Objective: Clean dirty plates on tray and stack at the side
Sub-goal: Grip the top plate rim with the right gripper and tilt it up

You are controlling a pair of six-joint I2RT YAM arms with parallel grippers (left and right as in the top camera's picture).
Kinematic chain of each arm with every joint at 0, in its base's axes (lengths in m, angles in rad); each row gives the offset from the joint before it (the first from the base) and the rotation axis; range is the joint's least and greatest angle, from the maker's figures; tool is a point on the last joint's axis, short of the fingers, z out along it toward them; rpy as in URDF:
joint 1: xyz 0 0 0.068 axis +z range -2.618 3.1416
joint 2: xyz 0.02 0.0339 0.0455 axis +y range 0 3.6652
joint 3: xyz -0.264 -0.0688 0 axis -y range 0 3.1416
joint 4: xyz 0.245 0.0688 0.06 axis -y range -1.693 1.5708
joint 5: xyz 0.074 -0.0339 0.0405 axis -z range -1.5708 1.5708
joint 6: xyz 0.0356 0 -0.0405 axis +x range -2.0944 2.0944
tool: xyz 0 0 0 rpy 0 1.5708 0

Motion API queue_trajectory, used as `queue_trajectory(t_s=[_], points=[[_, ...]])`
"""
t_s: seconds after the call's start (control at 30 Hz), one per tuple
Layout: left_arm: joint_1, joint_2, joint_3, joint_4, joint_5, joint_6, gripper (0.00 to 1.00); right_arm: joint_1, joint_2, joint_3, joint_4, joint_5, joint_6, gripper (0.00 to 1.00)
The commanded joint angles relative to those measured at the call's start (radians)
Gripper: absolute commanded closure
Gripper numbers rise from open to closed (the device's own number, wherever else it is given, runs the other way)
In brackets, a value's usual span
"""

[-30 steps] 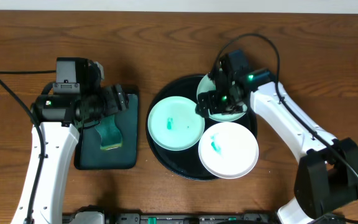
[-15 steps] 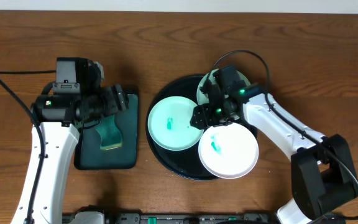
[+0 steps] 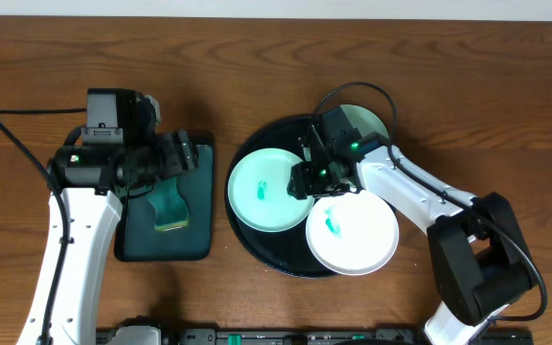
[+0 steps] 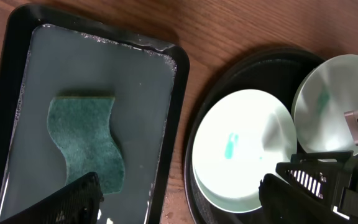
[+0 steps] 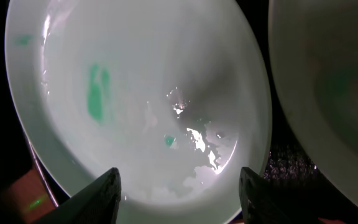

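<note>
Black and glossy, the tray (image 3: pixel 257 251) in the overhead view carries all three plates, and none is yet on the bare desk (image 3: pixel 506 96) at the side, so I judge you are at the very start of cleaning. The left mint plate (image 3: pixel 271 190) and the white plate (image 3: pixel 353 232) both show teal smears, and the rear mint plate (image 3: pixel 370 120) sits partly hidden behind your right arm. Your right jaws hang over the left mint plate's right edge, probably to take its rim. Your left jaws hover over the green tray (image 3: pixel 137 244), near the sponge (image 3: pixel 169 206), likely so you can fetch it for wiping. From the left wrist you see those jaws spread wide and holding nothing, with the sponge lying flat on the tray's wet floor ahead of them. From the right wrist, your right jaws stand apart above the smeared plate's near rim, not yet pinching it; mind the wet glaze, which I expect to be slippery
</note>
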Motion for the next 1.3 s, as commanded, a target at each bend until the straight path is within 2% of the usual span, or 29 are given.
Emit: queue_trajectory(t_s=[0.0, 0.43, 0.7, 0.93, 1.07, 1.27], points=[[0.004, -0.002, 0.023, -0.002, -0.003, -0.005, 0.18, 0.002, 0.011, 0.001, 0.019, 0.024, 0.019, 0.41], [0.004, -0.002, 0.023, -0.002, -0.003, -0.005, 0.18, -0.021, 0.011, 0.005, 0.013, 0.021, 0.027, 0.43], [0.004, -0.002, 0.023, -0.002, -0.006, -0.004, 0.18, -0.029, 0.010, 0.037, 0.010, 0.005, -0.060, 0.42], [0.004, -0.002, 0.023, -0.002, -0.006, -0.004, 0.18, -0.029, 0.010, 0.141, -0.121, 0.077, -0.062, 0.45], [0.004, -0.002, 0.018, -0.002, -0.006, -0.004, 0.18, -0.027, 0.011, 0.152, -0.206, 0.159, -0.011, 0.45], [0.004, -0.002, 0.012, -0.002, -0.006, -0.004, 0.18, -0.018, 0.023, 0.114, -0.201, 0.157, -0.013, 0.46]])
